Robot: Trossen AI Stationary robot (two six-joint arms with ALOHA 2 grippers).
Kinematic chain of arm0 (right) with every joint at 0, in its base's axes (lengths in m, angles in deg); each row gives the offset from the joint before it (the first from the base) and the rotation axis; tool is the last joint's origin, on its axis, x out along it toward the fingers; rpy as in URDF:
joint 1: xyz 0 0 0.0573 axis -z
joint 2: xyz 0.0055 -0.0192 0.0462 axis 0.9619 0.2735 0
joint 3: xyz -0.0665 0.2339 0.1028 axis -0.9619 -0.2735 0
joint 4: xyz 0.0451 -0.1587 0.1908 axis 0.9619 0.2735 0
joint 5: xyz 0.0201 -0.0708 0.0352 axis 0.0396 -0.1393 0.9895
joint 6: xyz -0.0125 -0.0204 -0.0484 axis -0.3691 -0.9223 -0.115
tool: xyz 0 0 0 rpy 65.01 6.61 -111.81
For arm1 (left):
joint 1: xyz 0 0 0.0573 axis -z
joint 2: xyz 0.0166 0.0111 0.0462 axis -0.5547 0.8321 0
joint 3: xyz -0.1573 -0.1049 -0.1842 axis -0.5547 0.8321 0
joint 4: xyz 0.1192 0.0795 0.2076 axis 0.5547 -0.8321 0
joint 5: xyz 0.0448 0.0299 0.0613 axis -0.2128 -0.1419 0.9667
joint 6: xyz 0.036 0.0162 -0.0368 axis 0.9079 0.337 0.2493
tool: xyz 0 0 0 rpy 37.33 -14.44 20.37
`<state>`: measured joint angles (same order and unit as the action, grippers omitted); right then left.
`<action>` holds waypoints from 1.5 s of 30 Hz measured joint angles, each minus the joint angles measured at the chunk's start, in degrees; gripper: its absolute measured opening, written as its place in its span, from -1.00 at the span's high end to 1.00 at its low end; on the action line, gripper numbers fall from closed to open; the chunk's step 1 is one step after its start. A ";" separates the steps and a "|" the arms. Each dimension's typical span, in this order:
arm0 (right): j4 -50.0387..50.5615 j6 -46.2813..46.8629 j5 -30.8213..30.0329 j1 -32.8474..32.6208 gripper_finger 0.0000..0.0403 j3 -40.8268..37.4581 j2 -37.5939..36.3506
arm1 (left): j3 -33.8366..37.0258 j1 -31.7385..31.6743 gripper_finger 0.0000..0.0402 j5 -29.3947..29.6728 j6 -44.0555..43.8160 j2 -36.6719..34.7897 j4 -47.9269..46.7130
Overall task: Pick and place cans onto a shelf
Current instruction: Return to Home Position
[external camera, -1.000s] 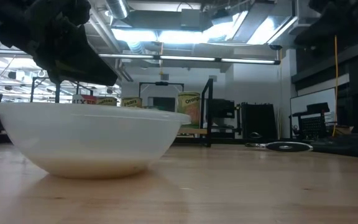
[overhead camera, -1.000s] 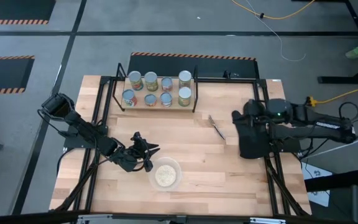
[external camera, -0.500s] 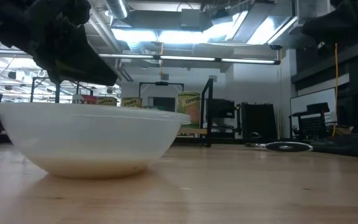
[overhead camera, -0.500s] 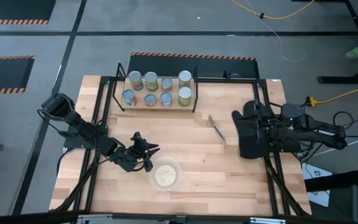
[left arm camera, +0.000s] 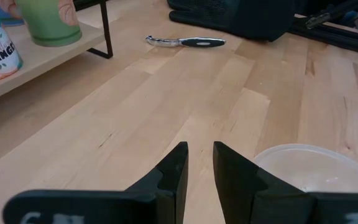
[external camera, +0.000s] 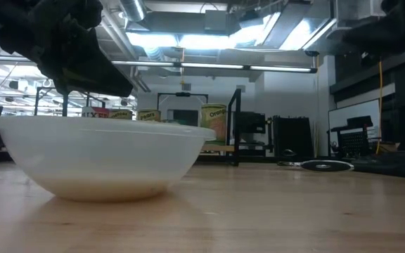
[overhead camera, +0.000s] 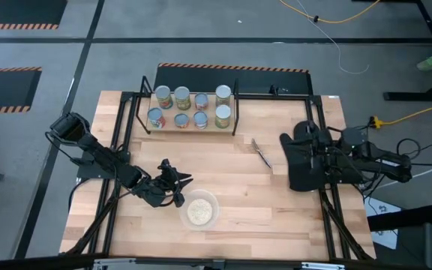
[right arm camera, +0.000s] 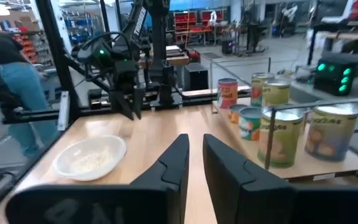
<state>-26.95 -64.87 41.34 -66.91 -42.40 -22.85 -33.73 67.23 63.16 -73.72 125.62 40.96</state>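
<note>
On the shelf [overhead camera: 190, 120] at the table's far edge stand the cans [overhead camera: 182, 98], while my left gripper [overhead camera: 177, 182] hovers nearly closed and empty beside the bowl [overhead camera: 199, 209], my right gripper [right arm camera: 194, 163] likewise.

Eight cans [overhead camera: 192, 108] (shelved); one bowl [overhead camera: 199, 209]

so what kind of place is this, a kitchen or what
Probably a robotics lab or workshop, not a kitchen: hazard-striped floor tape, loose yellow cables on the grey floor, and equipment racks behind the table.
</note>
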 joint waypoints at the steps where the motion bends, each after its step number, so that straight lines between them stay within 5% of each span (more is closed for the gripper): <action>1: -0.97 -0.71 -0.46 0.00 0.74 -0.65 0.02 | 0.00 0.00 0.66 0.01 0.00 0.00 0.00; 20: -20.51 -5.75 -6.07 0.04 0.74 -15.43 0.02 | 0.00 -0.15 0.66 -0.92 0.03 0.00 0.27; 33: -19.22 -5.34 -7.42 0.04 0.74 -15.51 0.11 | -1.58 -16.37 0.66 -31.01 29.79 -0.66 31.10; 40: -19.05 -5.32 -7.42 0.04 0.74 -15.51 0.11 | -5.06 -25.42 0.66 -42.31 38.58 -11.23 26.36; 45: -19.01 -5.29 -7.42 0.04 0.74 -15.51 0.13 | -5.49 -30.91 0.66 -42.82 39.62 -23.11 13.85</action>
<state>-45.97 -70.16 33.92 -66.86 -57.91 -22.72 -39.21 36.31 20.35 -34.10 102.50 54.81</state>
